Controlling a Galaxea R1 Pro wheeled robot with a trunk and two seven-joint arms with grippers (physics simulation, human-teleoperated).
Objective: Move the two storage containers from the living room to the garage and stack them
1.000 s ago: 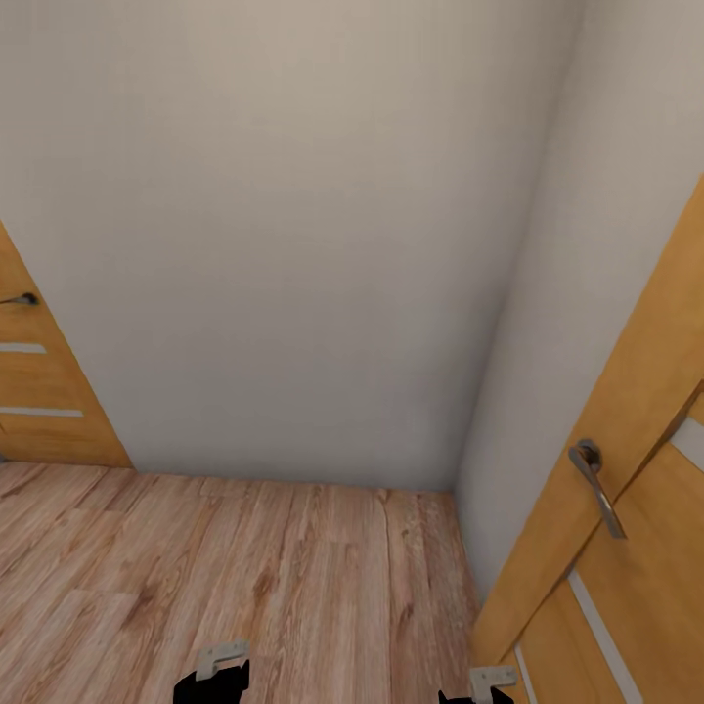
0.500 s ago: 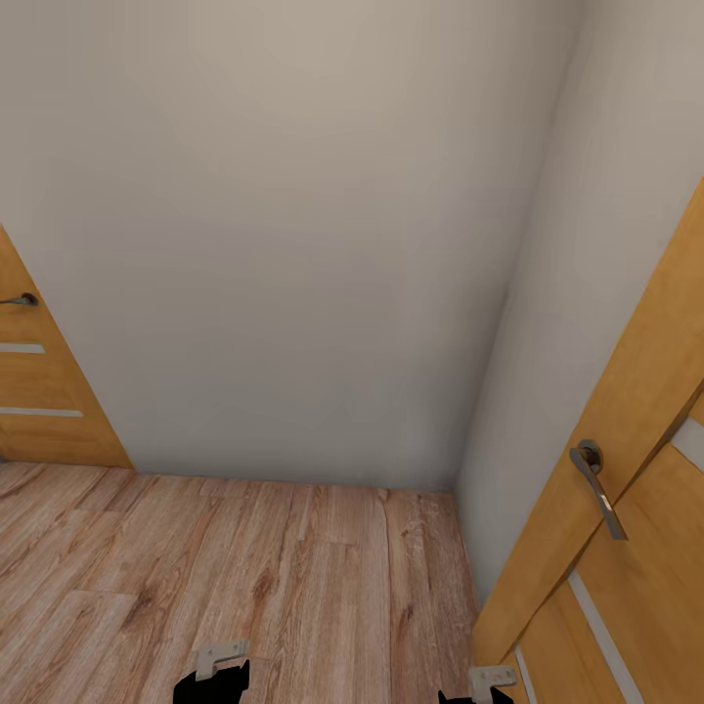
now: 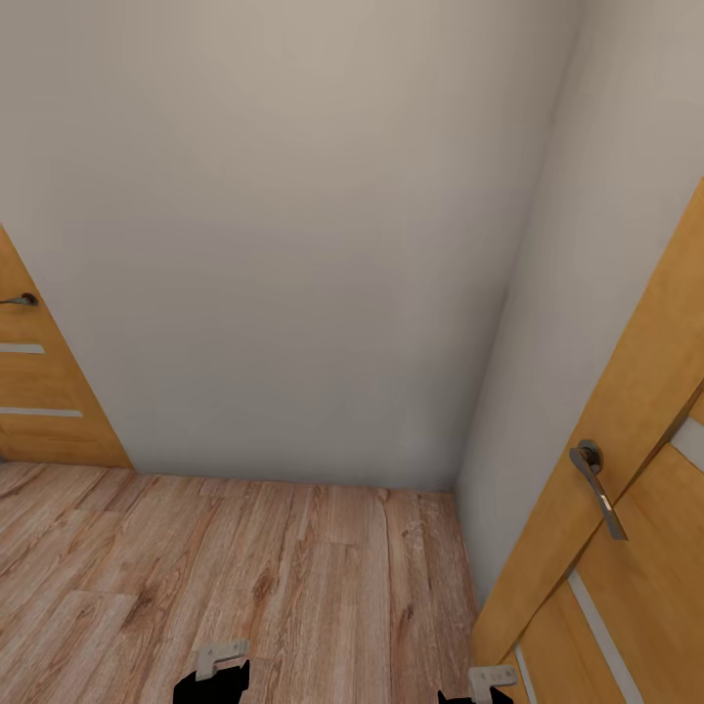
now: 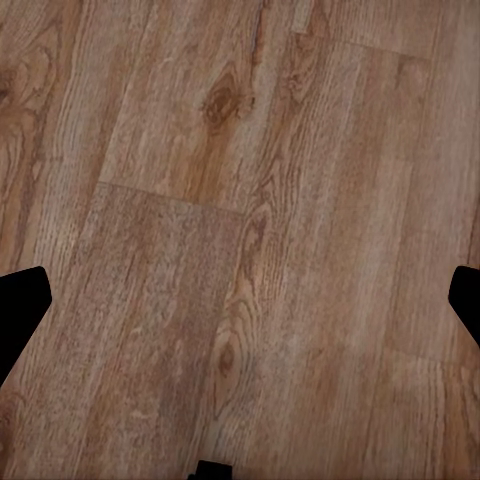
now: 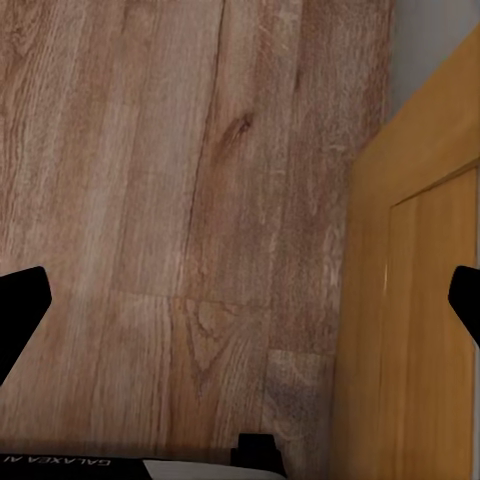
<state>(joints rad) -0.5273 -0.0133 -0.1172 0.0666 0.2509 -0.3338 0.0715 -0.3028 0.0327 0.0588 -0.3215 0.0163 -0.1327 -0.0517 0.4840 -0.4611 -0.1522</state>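
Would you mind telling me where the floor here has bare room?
The wood-plank floor is bare from the left door across to the corner, below the white wall. It is tightest by the right door, close beside the right tool.

place: home interior, a hallway corner | floor: light wood-plank floor [image 3: 244,567] meeting a plain pale wall [image 3: 293,244] | doors: orange wooden door [image 3: 39,391] left of the wall, with lever handle; second wooden door [image 3: 626,548] right of the wall, with metal lever handle [image 3: 596,484] and pale inset strips
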